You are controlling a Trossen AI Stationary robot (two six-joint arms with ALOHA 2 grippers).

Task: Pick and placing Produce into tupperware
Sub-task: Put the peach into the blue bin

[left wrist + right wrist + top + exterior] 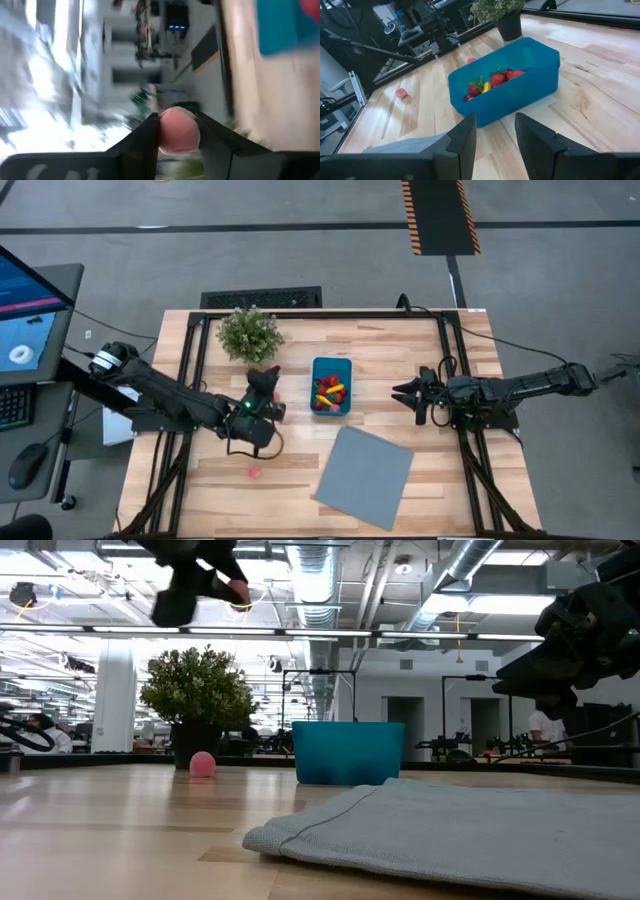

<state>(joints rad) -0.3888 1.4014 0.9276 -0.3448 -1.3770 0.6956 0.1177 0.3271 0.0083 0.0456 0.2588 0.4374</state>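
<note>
The teal tupperware (331, 385) stands mid-table, holding red strawberry-like and yellow produce (490, 82). My left gripper (268, 378) hovers left of the tub, near the potted plant, high above the table in the low view (215, 585), and is shut on a pink round piece. Another pink piece (254, 472) lies on the bare wood toward the near edge (401, 92). My right gripper (405, 392) waits open and empty to the right of the tub (492, 132). My left gripper pinches the pink round piece (177, 131) between its two fingers (150, 132), one on each side of the ball. The piece is lifted well clear of the table (238, 590). The fingers lie roughly level, pointing toward the table's far edge.
A bushy green potted plant (249, 333) stands at the far side, close to the left gripper. A flat grey-blue sheet (365, 475) lies near the front, right of centre. Black frame rails (195, 370) run along both table sides. A monitor and mouse sit off the table's left.
</note>
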